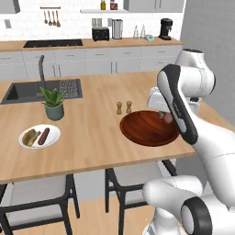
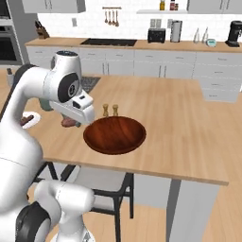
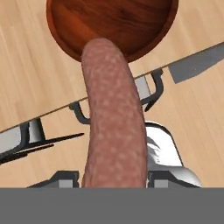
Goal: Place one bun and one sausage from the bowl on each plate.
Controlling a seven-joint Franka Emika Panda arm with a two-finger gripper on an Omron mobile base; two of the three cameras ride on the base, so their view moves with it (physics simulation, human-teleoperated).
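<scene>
We had the hand (image 3: 114,181) clenched on a mottled reddish-brown sausage (image 3: 114,127), its long axis running up the hand view's centre. The wide, dark reddish wooden bowl (image 1: 149,128) lay beneath, apparently bare. The white round plate (image 1: 27,140), far lower left, already carried a sausage and perhaps a bun; open wooden worktop (image 1: 92,137) lay between.
</scene>
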